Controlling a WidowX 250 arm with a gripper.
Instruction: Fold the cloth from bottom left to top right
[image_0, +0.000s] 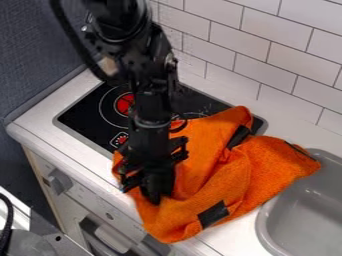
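Camera view: I have the hand (155, 196) pointing straight down into the lower-left part of the orange cloth (217, 180), and from this angle I cannot tell whether it is clamped on fabric or merely pressed against it. The cloth lies rumpled across the right side of the black stovetop (87, 119) and the white worktop (33, 126), its right end reaching over the rim of the grey sink (304, 212) and its lowest corner seeming to droop past the worktop's front edge. I judge this to be the grasping step, with the fold yet to be made. Next I'd want a sure pinch on that lower-left corner, then a modest lift and a sweep up and right, toward the wall tiles (234, 45). A shallow grip could slip, and too low a drag might simply push everything into the sink.
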